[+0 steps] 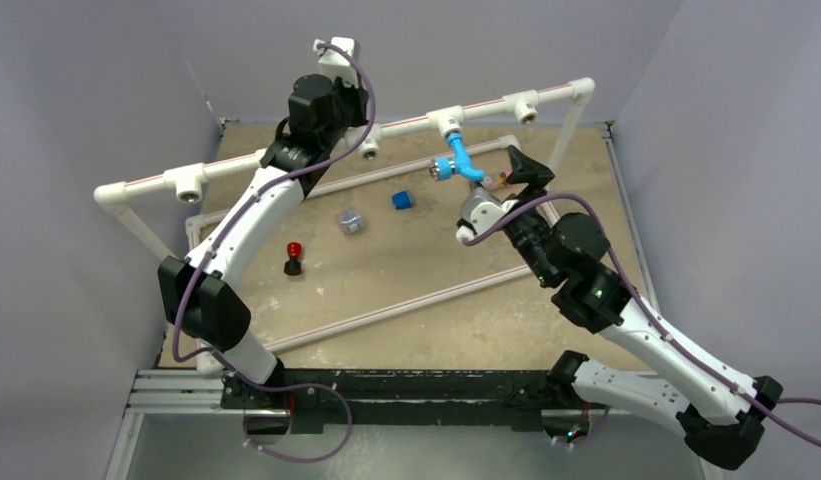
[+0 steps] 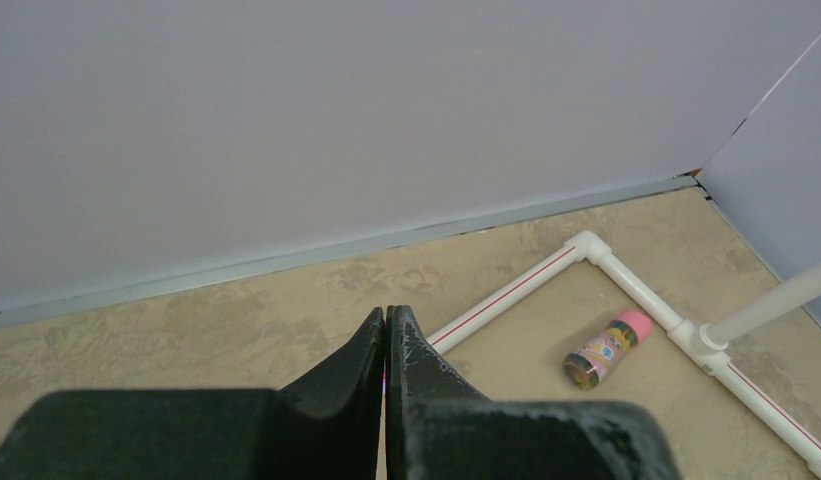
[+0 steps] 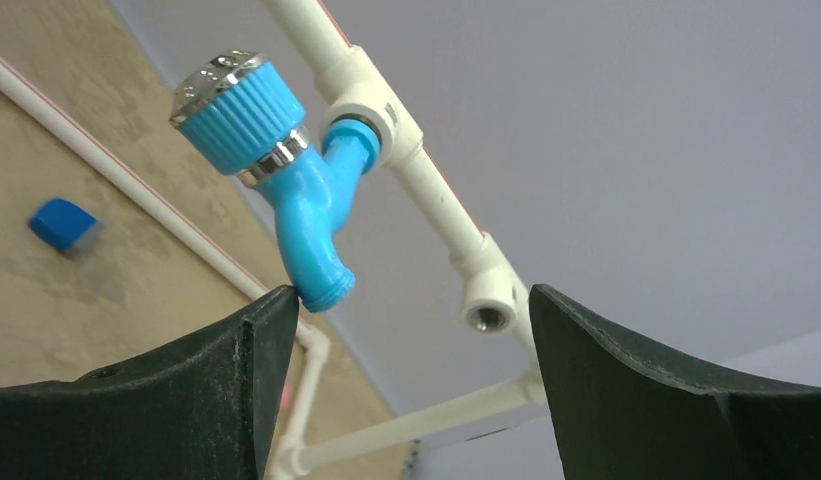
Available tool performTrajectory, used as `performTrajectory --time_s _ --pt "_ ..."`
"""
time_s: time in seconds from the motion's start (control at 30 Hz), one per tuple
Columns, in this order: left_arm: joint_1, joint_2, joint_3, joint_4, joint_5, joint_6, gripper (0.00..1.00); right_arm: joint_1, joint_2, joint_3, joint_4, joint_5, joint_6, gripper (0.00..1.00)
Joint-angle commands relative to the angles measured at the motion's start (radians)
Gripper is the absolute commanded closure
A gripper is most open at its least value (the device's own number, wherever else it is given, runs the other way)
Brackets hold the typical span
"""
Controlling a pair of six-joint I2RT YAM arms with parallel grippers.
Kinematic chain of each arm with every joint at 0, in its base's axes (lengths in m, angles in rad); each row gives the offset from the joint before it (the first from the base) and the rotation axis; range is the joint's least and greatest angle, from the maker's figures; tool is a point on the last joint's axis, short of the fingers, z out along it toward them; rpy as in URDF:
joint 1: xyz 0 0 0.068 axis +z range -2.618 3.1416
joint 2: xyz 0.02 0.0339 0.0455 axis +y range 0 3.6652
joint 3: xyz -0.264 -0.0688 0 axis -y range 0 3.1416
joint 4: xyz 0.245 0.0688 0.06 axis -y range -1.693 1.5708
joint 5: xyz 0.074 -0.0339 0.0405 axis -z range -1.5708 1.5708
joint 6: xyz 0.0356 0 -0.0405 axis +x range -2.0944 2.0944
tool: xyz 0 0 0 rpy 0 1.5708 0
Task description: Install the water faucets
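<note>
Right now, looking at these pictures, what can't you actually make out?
- Right wrist view: how far the faucet is threaded in; the white fitting hides its end.
- Top view: the small clear object is too small to identify.
- Left wrist view: the label on the bottle is too small to read; the bottom edge cuts off the left tool.

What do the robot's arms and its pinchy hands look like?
The left arm and the right arm have smooth white shells with chunky black joints. A thin purple cable loops along each. Tiny green lights glow on the right one. The left gripper and right gripper each have two black, rough-looking, wedge-shaped fingers.
</note>
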Motion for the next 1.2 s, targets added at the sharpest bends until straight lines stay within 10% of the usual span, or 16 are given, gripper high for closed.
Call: performTrajectory --time_s 0.0,0.83,1.17 --pt "-0.009 0.034 -0.041 -0.108 0.01 0.012 1.0 0.001 0.055 0.064 0.043 -0.063 -0.261 0.13" --pt "-0.009 0.038 -0.045 -0.106 0.01 0.015 1.0 0.089 0.227 0.035 0.195 0.007 -0.483 0.31" --pt "-0.009 0.034 -0.045 -0.104 0.01 0.019 1.0 0.118 0.293 0.011 0.3 0.067 -0.433 0.84"
